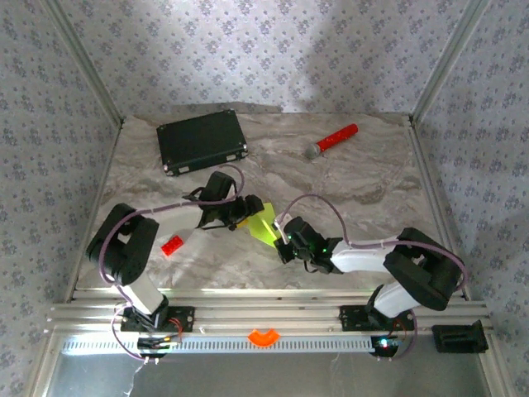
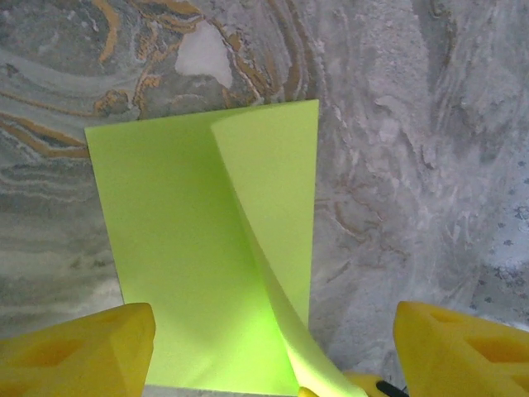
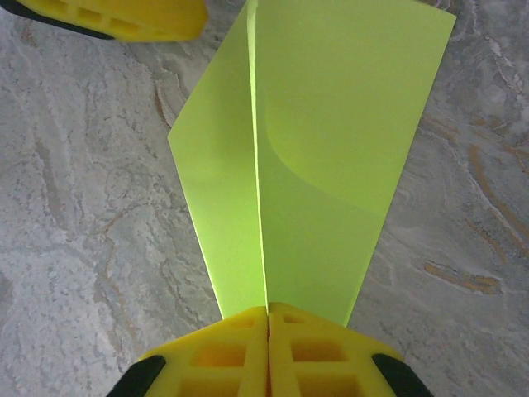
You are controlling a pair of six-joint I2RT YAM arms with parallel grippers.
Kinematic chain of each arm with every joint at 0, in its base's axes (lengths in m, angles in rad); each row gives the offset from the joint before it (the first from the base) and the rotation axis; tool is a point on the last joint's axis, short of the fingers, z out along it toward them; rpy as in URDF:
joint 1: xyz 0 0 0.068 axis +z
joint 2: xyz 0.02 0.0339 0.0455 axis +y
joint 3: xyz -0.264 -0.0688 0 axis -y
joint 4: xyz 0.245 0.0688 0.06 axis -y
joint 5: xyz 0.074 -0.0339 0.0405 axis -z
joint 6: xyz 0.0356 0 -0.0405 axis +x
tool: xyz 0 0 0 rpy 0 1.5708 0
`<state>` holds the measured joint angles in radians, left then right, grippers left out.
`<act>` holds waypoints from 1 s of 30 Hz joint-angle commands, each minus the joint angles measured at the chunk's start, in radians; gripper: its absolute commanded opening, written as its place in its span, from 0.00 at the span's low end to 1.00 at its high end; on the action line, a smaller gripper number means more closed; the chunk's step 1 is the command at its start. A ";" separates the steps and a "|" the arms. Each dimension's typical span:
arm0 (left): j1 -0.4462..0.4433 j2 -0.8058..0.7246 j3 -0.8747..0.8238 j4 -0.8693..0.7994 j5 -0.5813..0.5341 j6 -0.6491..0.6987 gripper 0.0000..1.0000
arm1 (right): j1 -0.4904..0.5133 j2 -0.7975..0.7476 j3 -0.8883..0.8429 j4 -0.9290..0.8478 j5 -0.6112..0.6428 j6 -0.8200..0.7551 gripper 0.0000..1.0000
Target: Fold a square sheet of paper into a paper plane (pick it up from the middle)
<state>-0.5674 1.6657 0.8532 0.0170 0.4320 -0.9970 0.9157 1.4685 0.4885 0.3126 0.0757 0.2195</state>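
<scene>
The square sheet of paper (image 1: pixel 263 223) is lime yellow-green and lies mid-table between both arms, bent along a lengthwise crease. In the left wrist view, one flap of the sheet (image 2: pixel 182 240) curls up off the marble. My left gripper (image 2: pixel 273 356) is open, its yellow fingers (image 2: pixel 74 351) wide apart on either side of the paper's near edge without clamping it. My right gripper (image 3: pixel 269 331) is shut on the sheet (image 3: pixel 331 141) at the crease, which runs straight out from its closed pads. In the top view, the left gripper (image 1: pixel 241 213) and right gripper (image 1: pixel 285 237) sit at opposite ends of the paper. A finished paper plane is not in view.
A black case (image 1: pixel 202 141) lies at the back left. A red-handled microphone (image 1: pixel 334 140) rests at the back right. A small red block (image 1: pixel 172 245) sits by the left arm. Patterned walls and metal posts close in the marble table (image 1: pixel 372 190) on three sides.
</scene>
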 commanded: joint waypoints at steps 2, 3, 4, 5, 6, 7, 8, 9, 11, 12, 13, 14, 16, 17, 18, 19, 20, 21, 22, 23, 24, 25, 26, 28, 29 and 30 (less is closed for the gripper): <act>0.005 0.035 0.052 -0.008 0.040 -0.019 0.71 | 0.000 -0.021 -0.031 0.049 -0.032 -0.019 0.08; 0.006 0.039 0.054 -0.008 0.045 -0.020 0.70 | 0.001 -0.022 -0.036 0.053 -0.033 -0.024 0.08; 0.006 0.043 0.059 -0.015 0.045 -0.019 0.67 | 0.002 -0.023 -0.040 0.061 -0.033 -0.031 0.08; 0.006 0.045 0.064 -0.027 0.044 -0.016 0.64 | 0.005 -0.023 -0.046 0.066 -0.034 -0.039 0.08; 0.005 0.047 0.068 -0.035 0.044 -0.014 0.62 | 0.006 -0.023 -0.048 0.071 -0.035 -0.044 0.08; 0.006 0.048 0.071 -0.041 0.044 -0.012 0.58 | 0.006 -0.023 -0.050 0.073 -0.034 -0.051 0.08; 0.005 0.049 0.070 -0.046 0.045 -0.012 0.55 | 0.008 -0.023 -0.051 0.072 -0.032 -0.060 0.08; 0.006 0.048 0.068 -0.051 0.045 -0.014 0.51 | 0.008 -0.023 -0.052 0.071 -0.030 -0.068 0.08; 0.006 0.045 0.064 -0.063 0.039 -0.017 0.46 | 0.013 -0.025 -0.049 0.064 -0.021 -0.080 0.09; 0.006 0.043 0.060 -0.070 0.032 -0.020 0.42 | 0.015 -0.029 -0.050 0.062 -0.015 -0.085 0.09; 0.006 0.040 0.055 -0.074 0.026 -0.025 0.39 | 0.017 -0.032 -0.052 0.060 -0.010 -0.090 0.09; 0.006 0.036 0.049 -0.074 0.021 -0.030 0.35 | 0.020 -0.037 -0.054 0.060 -0.004 -0.094 0.10; 0.006 0.027 0.033 -0.063 0.017 -0.048 0.28 | 0.028 -0.046 -0.058 0.057 0.013 -0.109 0.12; 0.006 0.022 0.026 -0.054 0.020 -0.056 0.23 | 0.034 -0.052 -0.060 0.053 0.026 -0.118 0.14; 0.005 0.016 0.019 -0.045 0.020 -0.067 0.19 | 0.041 -0.059 -0.060 0.046 0.046 -0.129 0.17; 0.005 0.011 0.017 -0.039 0.021 -0.073 0.17 | 0.048 -0.063 -0.060 0.041 0.062 -0.138 0.18; 0.006 0.006 0.014 -0.036 0.020 -0.078 0.13 | 0.057 -0.069 -0.064 0.039 0.079 -0.152 0.20; 0.005 0.001 0.013 -0.036 0.020 -0.078 0.11 | 0.065 -0.075 -0.068 0.040 0.098 -0.167 0.23; 0.004 -0.003 0.013 -0.036 0.020 -0.078 0.09 | 0.071 -0.078 -0.070 0.039 0.112 -0.176 0.27; 0.004 -0.004 0.013 -0.036 0.021 -0.078 0.08 | 0.079 -0.083 -0.072 0.034 0.130 -0.188 0.32; 0.004 -0.005 0.015 -0.036 0.022 -0.078 0.07 | 0.087 -0.086 -0.070 0.030 0.152 -0.204 0.35; 0.004 -0.007 0.015 -0.035 0.021 -0.078 0.07 | 0.096 -0.088 -0.070 0.027 0.173 -0.217 0.39; 0.003 -0.007 0.014 -0.036 0.022 -0.078 0.06 | 0.105 -0.090 -0.068 0.023 0.193 -0.235 0.40; 0.004 -0.006 0.013 -0.033 0.025 -0.079 0.06 | 0.122 -0.084 -0.062 0.022 0.226 -0.268 0.42; 0.002 -0.006 0.013 -0.030 0.028 -0.080 0.06 | 0.132 -0.078 -0.055 0.018 0.243 -0.289 0.42; 0.003 -0.009 0.012 -0.028 0.029 -0.081 0.06 | 0.143 -0.068 -0.043 0.010 0.261 -0.300 0.43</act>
<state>-0.5674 1.6901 0.8738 -0.0227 0.4557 -1.0679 1.0363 1.3960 0.4309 0.3588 0.2451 -0.0067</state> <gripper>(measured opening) 0.063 0.422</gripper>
